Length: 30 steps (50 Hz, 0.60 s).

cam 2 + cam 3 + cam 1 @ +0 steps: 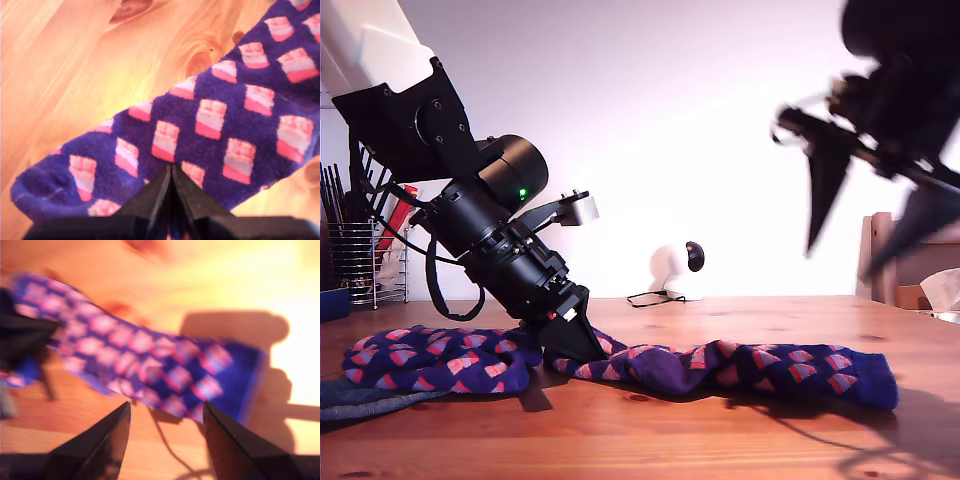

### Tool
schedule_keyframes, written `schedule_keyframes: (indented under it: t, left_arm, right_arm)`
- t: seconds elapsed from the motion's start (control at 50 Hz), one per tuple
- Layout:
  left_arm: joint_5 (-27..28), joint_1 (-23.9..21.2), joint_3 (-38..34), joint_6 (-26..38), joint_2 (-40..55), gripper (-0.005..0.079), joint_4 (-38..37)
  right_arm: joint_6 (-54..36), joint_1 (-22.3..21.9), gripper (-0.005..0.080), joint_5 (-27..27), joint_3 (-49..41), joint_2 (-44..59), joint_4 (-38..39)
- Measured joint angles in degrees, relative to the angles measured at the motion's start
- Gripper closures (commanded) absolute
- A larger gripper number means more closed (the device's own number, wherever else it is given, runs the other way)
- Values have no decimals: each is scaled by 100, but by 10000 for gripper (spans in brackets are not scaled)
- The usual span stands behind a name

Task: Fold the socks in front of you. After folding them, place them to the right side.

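Pinching down onto the soft navy-purple knit sock with red-pink diamond checks (740, 368), the first tool (582, 345) stands at the exterior view's left, its black jaws pressed together with the knit at their tips, so it looks closed on the fabric. In the first wrist view the jaws of this tool (171, 172) meet right on the checked surface, close to one rounded end of the sock (210, 125). The sock lies stretched flat across the pale wooden table (650, 440), running toward the exterior view's right. A second checked sock (430, 360) lies bunched at the exterior view's left, partly over a plain grey-blue sock (370, 400) at the near edge.

The second tool (865, 215) hangs high at the exterior view's right, blurred, well above the table. Its wrist view shows the jaws of this tool (167, 427) spread wide apart with nothing between them, the checked sock (150, 360) below.

Folding well here, I judge, means making sure the pinch has taken the full thickness of the knit before any lift, then carrying that end low and straight along the sock so it lands squarely on the other end. The open tool could usefully come down and pin the far end, since soft knit drags and twists easily.
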Motion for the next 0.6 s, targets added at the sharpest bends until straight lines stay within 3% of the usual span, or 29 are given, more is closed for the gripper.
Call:
schedule_keyframes:
  t: [0.32,0.6]
  left_arm:
    - [9,-7,0,-11,0,764,-24]
    - [11,-7,0,-11,0,764,-24]
  right_arm:
    - [186,-107,336,-15,-608,-138,697]
    - [192,-516,336,-166,-1257,-149,1178]
